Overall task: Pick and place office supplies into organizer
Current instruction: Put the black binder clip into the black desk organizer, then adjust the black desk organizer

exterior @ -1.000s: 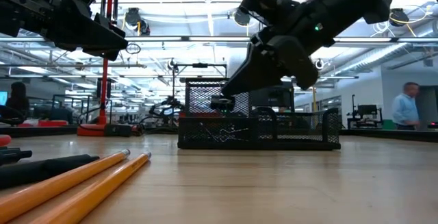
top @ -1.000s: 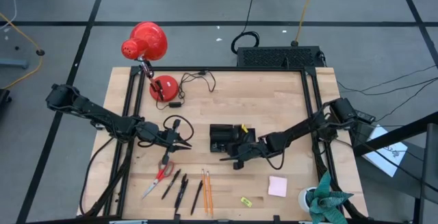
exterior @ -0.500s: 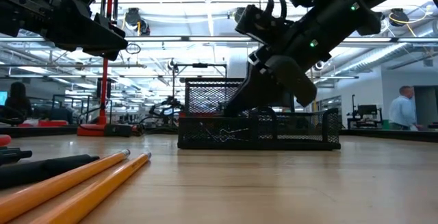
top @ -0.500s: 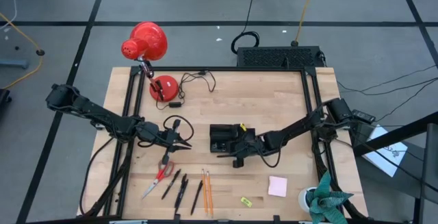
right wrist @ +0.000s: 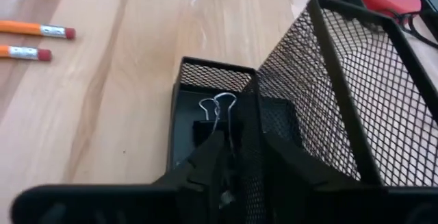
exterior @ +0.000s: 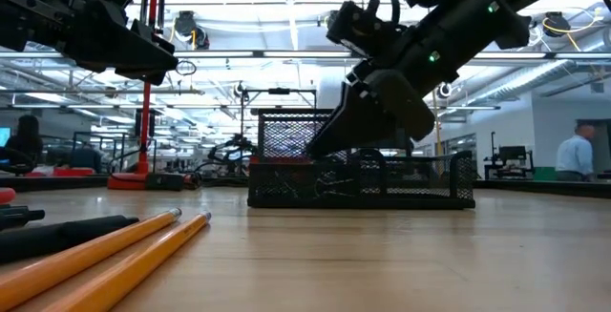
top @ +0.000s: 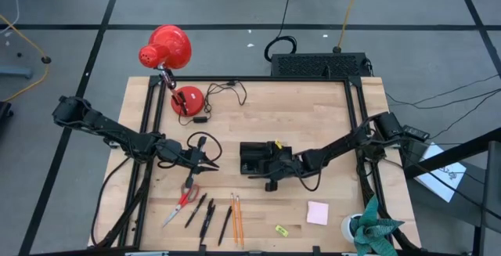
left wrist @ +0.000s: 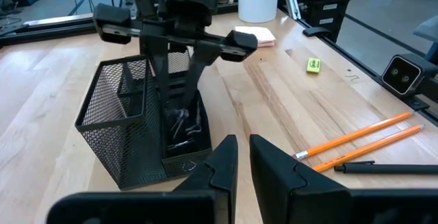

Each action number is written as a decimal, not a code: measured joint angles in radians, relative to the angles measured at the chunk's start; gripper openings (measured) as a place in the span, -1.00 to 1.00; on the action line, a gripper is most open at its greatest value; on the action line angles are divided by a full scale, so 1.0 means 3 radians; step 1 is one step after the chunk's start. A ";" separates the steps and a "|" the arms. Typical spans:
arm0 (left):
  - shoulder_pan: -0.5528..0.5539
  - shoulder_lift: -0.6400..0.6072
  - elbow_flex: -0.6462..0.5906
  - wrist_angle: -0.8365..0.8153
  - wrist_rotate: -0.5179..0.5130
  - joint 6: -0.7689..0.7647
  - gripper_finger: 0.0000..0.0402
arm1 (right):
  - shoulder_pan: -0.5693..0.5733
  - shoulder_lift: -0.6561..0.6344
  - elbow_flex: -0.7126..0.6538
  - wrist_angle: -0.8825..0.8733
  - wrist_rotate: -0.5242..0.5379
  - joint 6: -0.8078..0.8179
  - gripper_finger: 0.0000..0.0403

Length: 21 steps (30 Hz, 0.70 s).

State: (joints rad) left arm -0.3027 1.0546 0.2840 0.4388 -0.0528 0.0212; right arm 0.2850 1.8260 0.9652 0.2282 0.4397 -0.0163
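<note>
Status: placement in progress. The right gripper (top: 266, 167) is lowered into a low compartment of the organizer (top: 252, 150), fingers parted a little around a binder clip (right wrist: 217, 114) that rests on the compartment floor — whether they grip it cannot be told. More clips (left wrist: 185, 125) already lie inside. The left gripper (top: 210, 163) waits well to the left of the organizer, nearly closed and empty.

Remaining on the table: scissors (top: 182, 201), 4 black pens (top: 205, 213), 2 pencils (top: 236, 217), the pink sticky-note pad (top: 317, 212) and the yellow piece (top: 282, 230) — most of the set is unplaced.
</note>
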 joint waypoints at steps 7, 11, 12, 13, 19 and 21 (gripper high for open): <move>0.0000 0.0001 0.0000 -0.0009 0.0000 0.0001 -0.77 | 0.0113 -0.0352 -0.0001 0.0038 0.0011 -0.0411 -0.41; 0.0000 0.0000 0.0000 -0.0011 0.0000 0.0000 -0.77 | 0.0167 -0.0654 -0.0001 -0.0195 0.0283 -0.0580 -0.49; 0.0000 0.0000 0.0000 -0.0011 0.0000 0.0000 -0.77 | 0.0165 -0.0714 -0.0001 -0.0282 0.0426 -0.0589 -0.54; 0.0000 0.0001 0.0000 -0.0011 0.0000 0.0001 -0.77 | 0.0162 -0.0773 -0.0016 -0.0335 0.0548 -0.0601 -0.60; 0.0000 0.0000 0.0000 -0.0116 0.0000 0.0001 -0.77 | 0.0162 -0.1144 -0.0429 -0.0267 0.0709 -0.0706 -0.97; 0.0000 0.0001 0.0000 -0.0145 -0.0001 0.0001 -0.77 | 0.0133 -0.1281 -0.0657 0.0033 0.0696 -0.0755 -0.96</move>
State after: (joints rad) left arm -0.3027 1.0548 0.2840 0.3952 -0.0532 0.0216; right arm 0.3248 1.4416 0.7680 0.2379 0.6486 -0.2427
